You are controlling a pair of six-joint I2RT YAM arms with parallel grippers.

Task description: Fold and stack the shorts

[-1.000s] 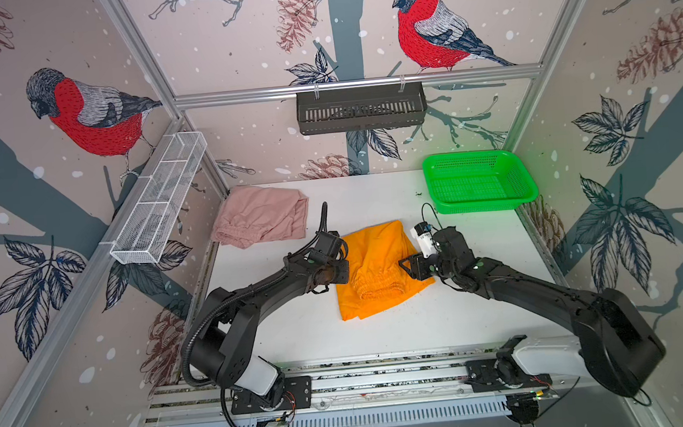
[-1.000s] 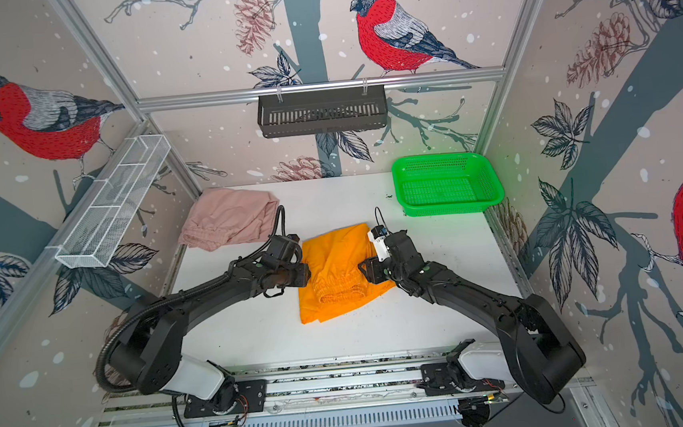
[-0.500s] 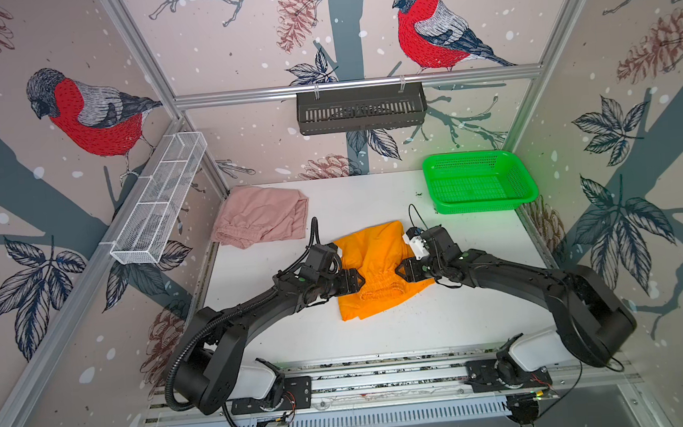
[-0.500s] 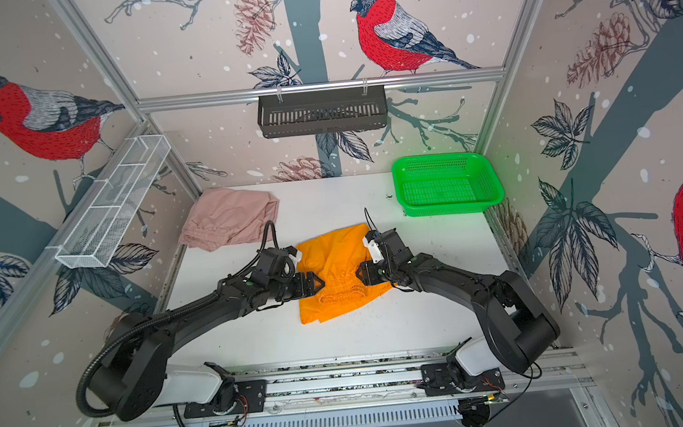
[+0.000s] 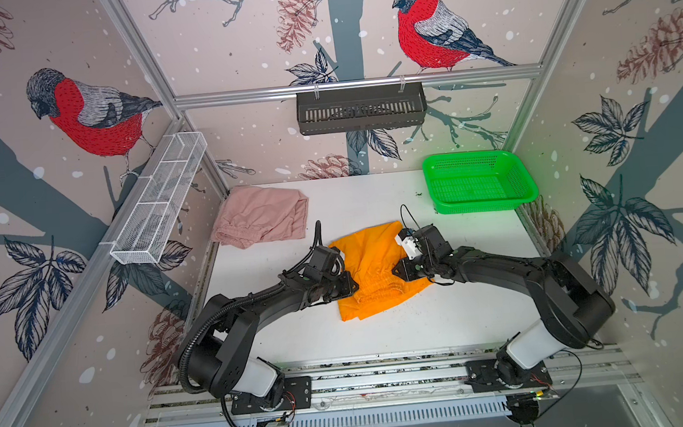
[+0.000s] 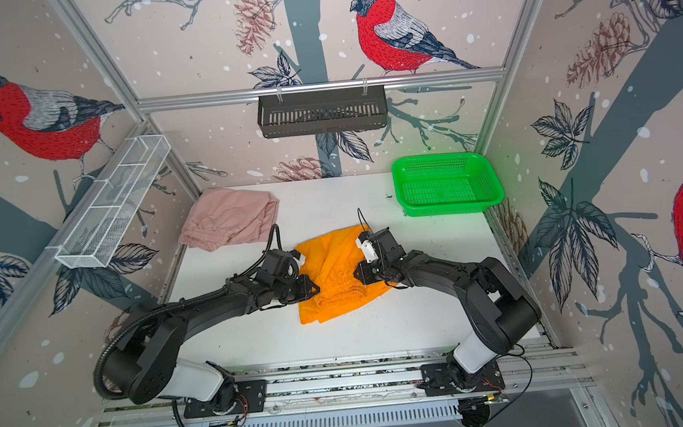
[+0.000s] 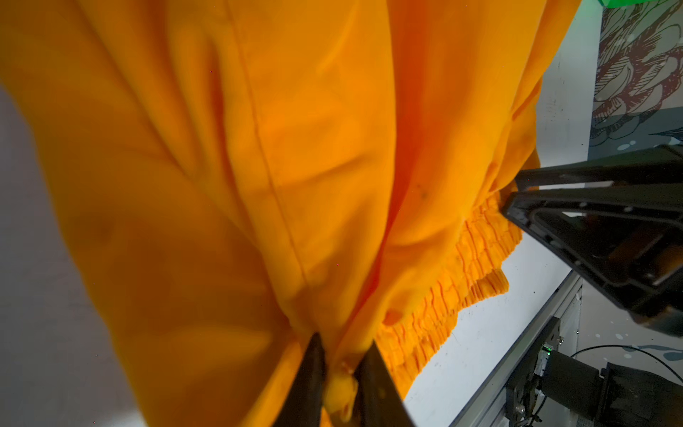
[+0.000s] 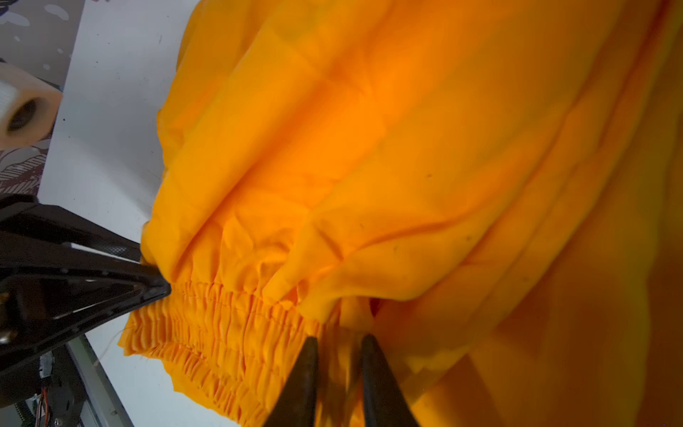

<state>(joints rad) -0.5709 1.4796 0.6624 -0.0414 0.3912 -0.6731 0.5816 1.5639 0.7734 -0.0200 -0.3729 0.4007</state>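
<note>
The orange shorts (image 5: 373, 262) (image 6: 333, 265) lie crumpled mid-table, their gathered waistband toward the front. My left gripper (image 5: 353, 286) (image 6: 316, 289) is shut on the waistband's left end, and orange cloth (image 7: 258, 148) is pinched between its jaws (image 7: 342, 344). At the waistband's right end my right gripper (image 5: 395, 269) (image 6: 357, 272) is shut, with gathered orange fabric (image 8: 369, 148) between its jaws (image 8: 339, 340). The pink shorts (image 5: 261, 218) (image 6: 227, 217) lie loosely folded at the back left, apart from both grippers.
A green mesh basket (image 5: 481, 205) (image 6: 450, 210) stands at the back right corner. On the left wall hangs a white wire rack (image 5: 159, 199), and on the back wall a black rack (image 5: 360, 108). Aluminium rails run along the table's front edge.
Both grippers came in to the orange shorts' waistband from either side and went from open to shut on it. The pink shorts have not moved.
</note>
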